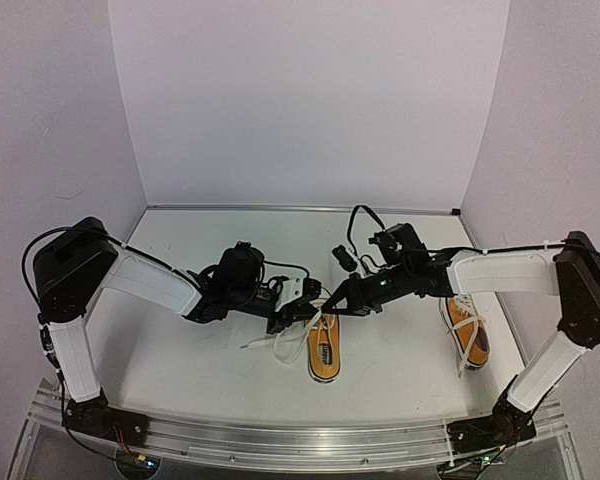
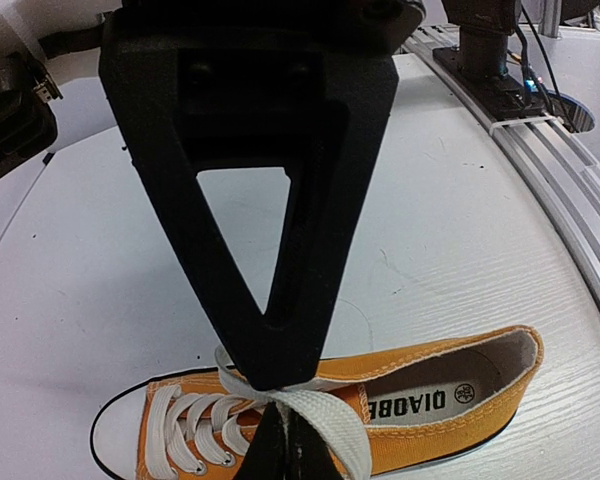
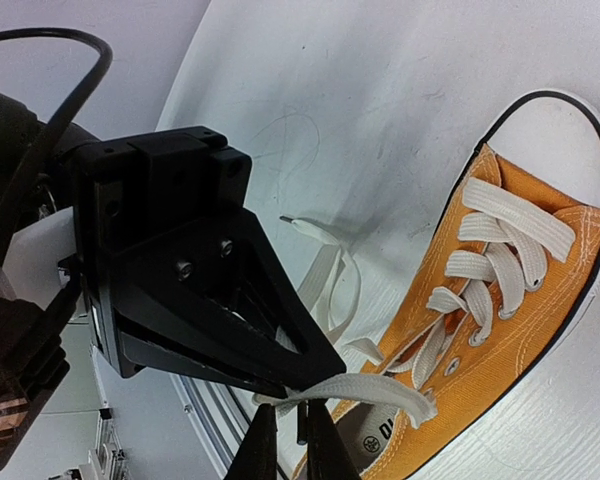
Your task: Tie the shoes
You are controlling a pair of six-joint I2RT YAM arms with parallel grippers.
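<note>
One orange shoe (image 1: 323, 358) lies at mid table with its toe toward the back wall. The other orange shoe (image 1: 467, 332) lies at the right, under my right arm. Both grippers meet just above the middle shoe's tongue. My left gripper (image 1: 305, 313) is shut on a white lace (image 2: 325, 420) over the shoe (image 2: 430, 402), seen in the left wrist view (image 2: 273, 392). My right gripper (image 1: 332, 303) is shut on a white lace strand (image 3: 390, 388) above the shoe (image 3: 525, 300), seen in the right wrist view (image 3: 298, 394). Loose lace (image 3: 325, 270) trails on the table left of the shoe.
An aluminium rail (image 1: 300, 435) with both arm bases runs along the near edge and also shows in the left wrist view (image 2: 545, 160). Pale walls close the back and both sides. The white table (image 1: 210, 360) has loose lace on it to the left of the middle shoe.
</note>
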